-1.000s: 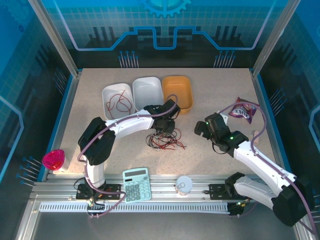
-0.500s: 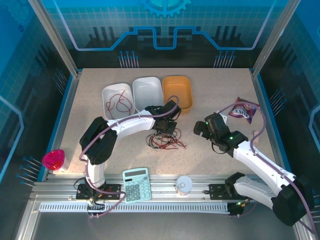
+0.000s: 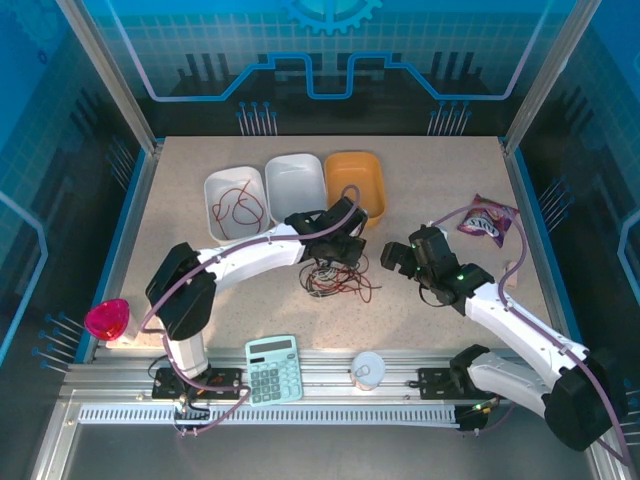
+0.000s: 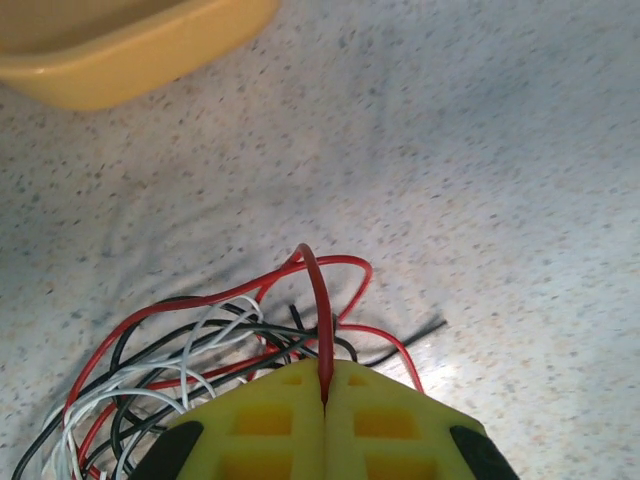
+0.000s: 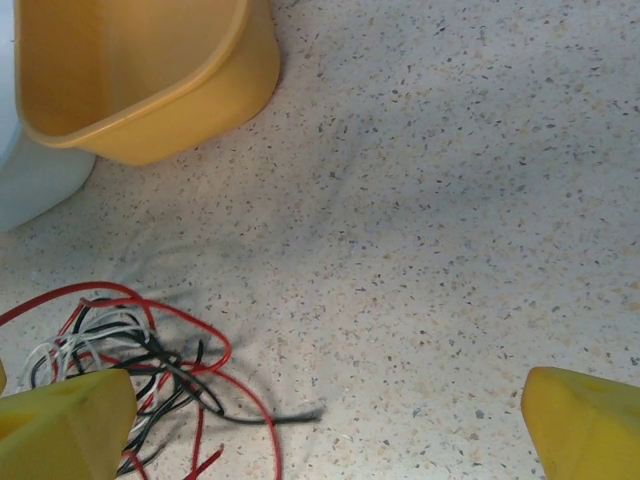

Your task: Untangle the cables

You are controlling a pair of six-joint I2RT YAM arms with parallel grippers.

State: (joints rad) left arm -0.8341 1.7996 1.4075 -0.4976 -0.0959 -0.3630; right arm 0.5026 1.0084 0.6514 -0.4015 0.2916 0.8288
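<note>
A tangle of thin red, black and white cables lies on the speckled table in front of the trays. My left gripper sits over the tangle's far edge. In the left wrist view its yellow jaws are pressed together, pinching a loop of red cable that rises from the pile. My right gripper stands open just right of the tangle. In the right wrist view the cables lie by its left finger, with bare table between the fingers. Another red cable lies in the left white tray.
Two white trays and an orange tray stand in a row behind the tangle. A snack bag lies at the right. A calculator, a small white cup and a pink cup sit by the near edge.
My left gripper has shut on the red cable loop and shifted slightly right, dragging the tangle with it. The right gripper has edged a little left toward the pile.
</note>
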